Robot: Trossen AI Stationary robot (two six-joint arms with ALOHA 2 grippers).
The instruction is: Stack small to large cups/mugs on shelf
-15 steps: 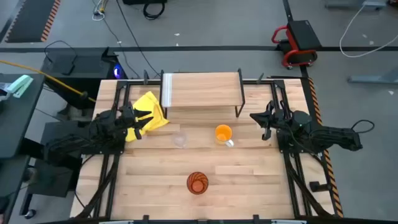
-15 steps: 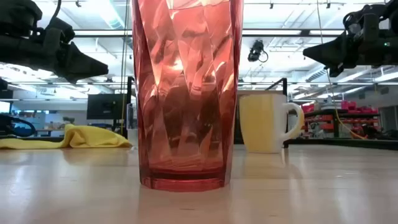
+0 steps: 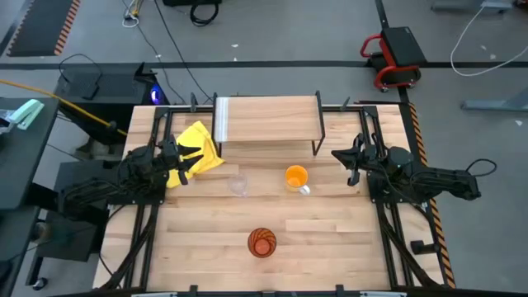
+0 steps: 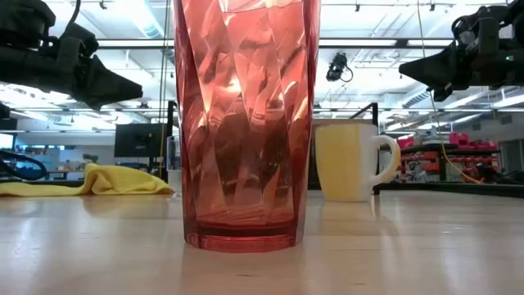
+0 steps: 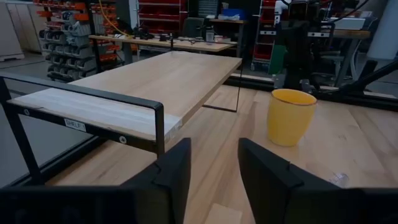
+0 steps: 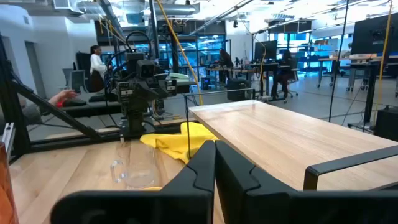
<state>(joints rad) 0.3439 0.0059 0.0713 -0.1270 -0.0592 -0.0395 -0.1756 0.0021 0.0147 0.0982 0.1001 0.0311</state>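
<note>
A: High view, versus half a second back: no change. Left gripper [image 3: 183,159] parked at table's left side, over edge of yellow cloth [image 3: 198,148]. Right gripper [image 3: 342,157] parked at right, just off shelf [image 3: 268,120] front corner.

B: Fingers?

A: Left wrist view: left fingers [image 5: 177,171] spread, nothing between. Right wrist view: right fingers [image 6: 205,171] pressed together, empty.

B: Cups?

A: All on the table [image 3: 330,231], none on shelf. Glass [image 3: 239,185] left of centre, in front of shelf. Mug [image 3: 296,176] just right of it, handle toward the right. Tumbler [image 3: 261,242] well apart from both, near front edge, filling the low view.

B: Meaning?

A: Nothing started. Both arms idle, three cups untouched, shelf bare. Probably a pause before first reach.

B: First pick?

A: Judgement only: glass nearest left gripper, already spread, so likely that one. Clear wall, hard to see in left wrist view, only a sliver above the right-hand finger's base.

B: Risk?

A: Shelf legs close to both grippers. Possible clip on lift.
</note>
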